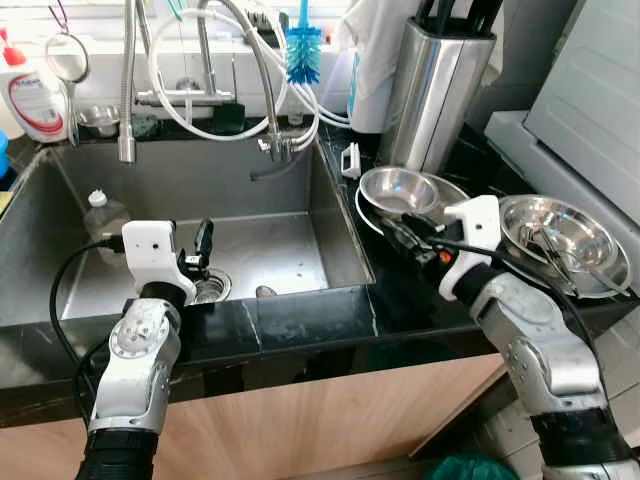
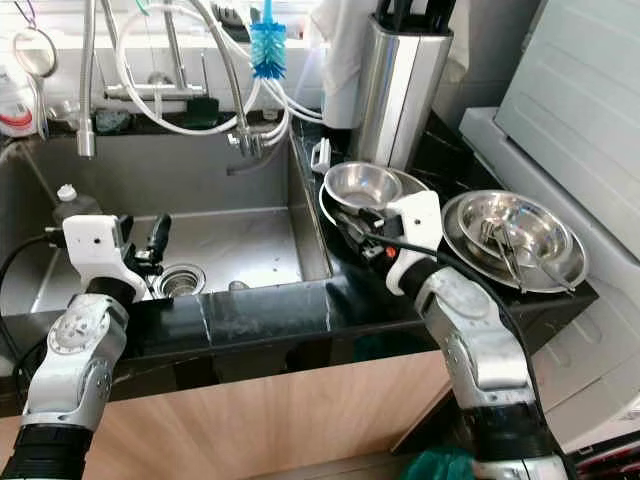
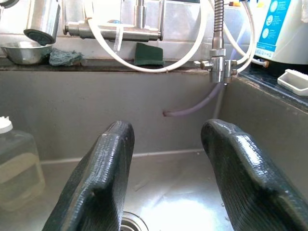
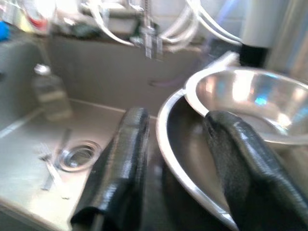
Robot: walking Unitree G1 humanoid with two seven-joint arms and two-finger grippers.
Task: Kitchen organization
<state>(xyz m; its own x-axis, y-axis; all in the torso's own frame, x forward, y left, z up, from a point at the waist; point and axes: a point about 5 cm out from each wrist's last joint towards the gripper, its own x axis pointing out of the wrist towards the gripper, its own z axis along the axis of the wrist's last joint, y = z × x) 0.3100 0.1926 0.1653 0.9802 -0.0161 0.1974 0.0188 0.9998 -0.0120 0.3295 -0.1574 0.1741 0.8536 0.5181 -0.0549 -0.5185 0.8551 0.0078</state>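
Note:
A small steel bowl (image 1: 400, 188) rests inside a wider steel bowl (image 4: 168, 144) on the black counter just right of the sink (image 1: 330, 215). My right gripper (image 1: 405, 235) is open and straddles the wide bowl's near rim, one finger inside and one outside. The small bowl (image 4: 250, 103) lies just beyond the inner finger. My left gripper (image 1: 203, 245) hovers open over the sink floor near the drain (image 1: 210, 288), with nothing between its fingers (image 3: 96, 183). Further right, another steel bowl (image 1: 560, 235) holds several metal utensils.
A plastic bottle (image 1: 103, 215) stands in the sink's left corner and a fork (image 4: 48, 166) lies by the drain. Faucets and white hoses (image 1: 270, 110) hang over the back. A steel knife block (image 1: 435, 90) stands behind the bowls; a blue brush (image 1: 303, 50) hangs above.

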